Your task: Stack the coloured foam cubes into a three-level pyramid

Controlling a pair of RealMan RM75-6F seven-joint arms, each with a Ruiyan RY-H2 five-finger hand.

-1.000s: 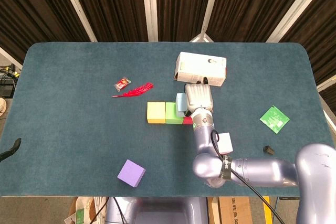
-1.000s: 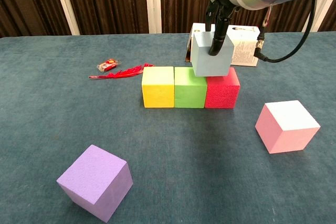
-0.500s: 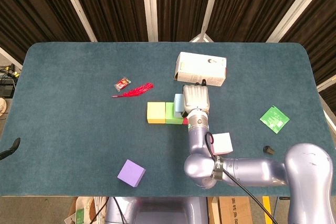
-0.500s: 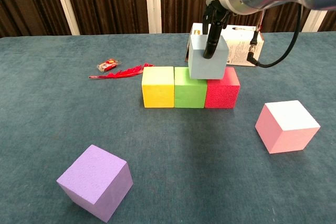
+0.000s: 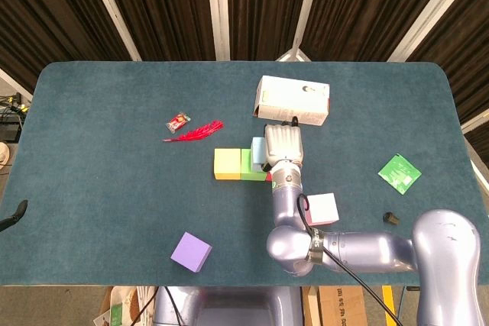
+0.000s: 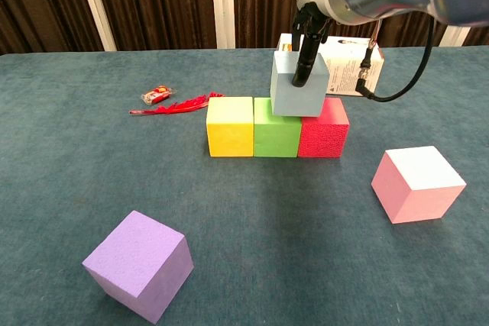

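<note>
A yellow cube, a green cube and a red cube stand in a touching row at mid-table. My right hand grips a light blue cube from above and holds it over the seam between the green and red cubes, slightly tilted. In the head view the right hand covers most of the blue cube and the red cube. A pink cube lies to the right front, a purple cube at the left front. Only the tip of my left hand is in sight, at the left edge of the head view.
A white carton lies just behind the row. A red feather and a small red packet lie to the left rear. A green card and a small black object sit at the right.
My right hand has carried the light blue cube a little leftward, from over the red cube to the green-red seam. The other cubes have not moved.
</note>
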